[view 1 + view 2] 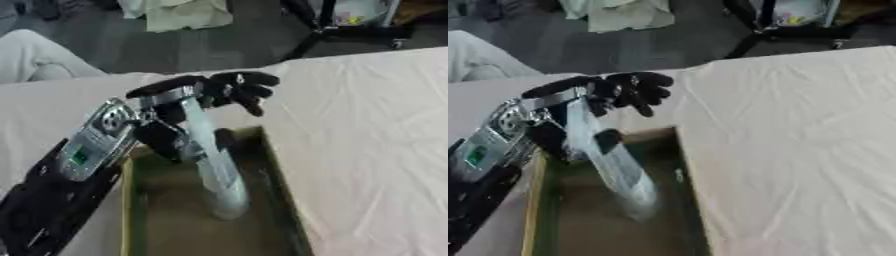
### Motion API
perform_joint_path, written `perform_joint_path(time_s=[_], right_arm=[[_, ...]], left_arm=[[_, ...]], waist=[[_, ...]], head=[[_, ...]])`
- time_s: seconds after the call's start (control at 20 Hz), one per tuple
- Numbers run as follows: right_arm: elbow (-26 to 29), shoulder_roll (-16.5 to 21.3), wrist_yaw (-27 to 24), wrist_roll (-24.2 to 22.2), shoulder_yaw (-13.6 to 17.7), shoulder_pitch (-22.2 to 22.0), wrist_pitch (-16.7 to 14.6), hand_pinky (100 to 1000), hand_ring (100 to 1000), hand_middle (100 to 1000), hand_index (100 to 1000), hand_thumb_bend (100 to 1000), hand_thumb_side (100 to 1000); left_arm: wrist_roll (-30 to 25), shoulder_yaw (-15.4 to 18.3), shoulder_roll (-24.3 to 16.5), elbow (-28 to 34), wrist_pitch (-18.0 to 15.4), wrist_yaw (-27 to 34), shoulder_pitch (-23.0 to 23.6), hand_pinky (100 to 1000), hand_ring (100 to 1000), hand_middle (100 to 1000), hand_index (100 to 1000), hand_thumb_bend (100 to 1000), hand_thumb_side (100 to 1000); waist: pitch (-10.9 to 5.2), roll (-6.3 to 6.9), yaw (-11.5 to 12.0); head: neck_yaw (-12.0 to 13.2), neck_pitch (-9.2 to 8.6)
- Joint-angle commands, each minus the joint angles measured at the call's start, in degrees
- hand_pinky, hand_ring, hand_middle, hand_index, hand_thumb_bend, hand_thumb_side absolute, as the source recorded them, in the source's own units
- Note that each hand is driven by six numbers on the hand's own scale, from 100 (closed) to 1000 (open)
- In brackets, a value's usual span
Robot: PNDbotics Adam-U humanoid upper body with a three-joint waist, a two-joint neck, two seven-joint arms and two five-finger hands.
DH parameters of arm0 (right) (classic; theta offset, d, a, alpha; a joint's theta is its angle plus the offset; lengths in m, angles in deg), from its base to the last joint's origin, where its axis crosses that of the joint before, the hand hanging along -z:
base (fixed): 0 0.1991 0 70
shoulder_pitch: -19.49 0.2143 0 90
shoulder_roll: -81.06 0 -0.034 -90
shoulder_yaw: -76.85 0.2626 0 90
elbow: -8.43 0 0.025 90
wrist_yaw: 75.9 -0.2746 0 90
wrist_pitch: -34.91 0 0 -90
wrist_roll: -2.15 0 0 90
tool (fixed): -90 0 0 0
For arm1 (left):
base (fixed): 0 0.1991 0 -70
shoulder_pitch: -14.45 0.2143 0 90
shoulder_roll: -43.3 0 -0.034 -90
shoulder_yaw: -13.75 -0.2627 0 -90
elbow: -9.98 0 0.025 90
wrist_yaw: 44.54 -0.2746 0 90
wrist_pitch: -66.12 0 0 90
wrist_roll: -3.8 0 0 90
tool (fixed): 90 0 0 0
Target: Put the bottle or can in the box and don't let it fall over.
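Left eye view: the robot's left arm comes in from the lower left, black with a silver wrist. Its left hand (229,91) sits above the far end of an open cardboard box (282,185), black fingers stretched out past the top of a clear plastic bottle (214,165). The bottle slants down and to the right from the hand, tilted, not upright. Its pale lower end is inside the box, about mid-length; whether it touches the box floor cannot be told. The box lies on a surface (367,140) covered with a wrinkled cream cloth. The box's right wall and its far wall show plainly, and the bottle lies left of that right wall, apart from it. The right hand shows nowhere.

Right eye view: the same moment, with everything shifted toward the left. Here the box's left wall shows as a long tan strip beside the arm, clearer than in the other eye. More cloth-covered surface lies to the right of the box. The bottle's lower end looks hazier here, a pale smear over the dark box floor.
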Motion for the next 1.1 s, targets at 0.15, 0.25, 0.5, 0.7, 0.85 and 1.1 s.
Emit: perform_joint_path(time_s=[0.15, 0.25, 0.5, 0.7, 0.85, 1.1], right_arm=[[0.98, 1.3, 0.37, -4.22, 0.71, -0.3, -4.49, 964, 775, 834, 932, 100, 641], [0.98, 1.21, 0.55, -4.06, 0.67, -0.39, -4.62, 964, 775, 834, 932, 100, 642], [0.98, 1.01, 1.15, -3.9, 0.48, -0.7, -5.02, 964, 775, 835, 932, 100, 640], [0.98, 0.96, 1.37, -3.81, 0.34, -0.7, -5.2, 964, 775, 835, 932, 100, 640], [0.98, 0.56, 1.53, -3.59, 0.38, -1.08, -5.25, 963, 775, 835, 931, 100, 643], [0.98, 0.22, 1.94, -3.34, 0.17, -1.06, -5.17, 964, 775, 835, 931, 100, 643]], left_arm=[[-6.13, -0.83, -1.8, 2.87, -10.14, -4.65, -0.33, 1000, 1000, 1000, 842, 100, 342], [-6.13, -1.34, -2.44, 3.23, -12.12, -6.63, 0.13, 1000, 1000, 1000, 856, 100, 332], [-6.13, -1.47, -2.48, 2.45, -16.82, -11.34, 1.61, 1000, 1000, 1000, 881, 100, 816], [-6.13, -1.46, -1.73, 0.77, -20.33, -14.84, 1.95, 1000, 1000, 1000, 881, 100, 816], [-6.13, -0.53, -2.17, -1.43, -22.29, -17.17, 3.9, 1000, 1000, 1000, 915, 355, 997], [-6.13, -1.0, -1.54, -5.46, -25.57, -21.21, 6.01, 1000, 1000, 1000, 902, 126, 859]], waist=[[-1.29, -0.13, 0.24], [-1.38, -0.07, 0.46], [-1.62, -0.07, 0.74], [-1.62, -0.09, 0.75], [-1.89, -0.16, 1.45], [-1.89, -0.45, 1.47]], head=[[-0.28, 0.18], [-0.53, 0.4], [-0.99, 0.77], [-1.01, 0.78], [-1.87, 0.93], [-1.94, 1.23]])
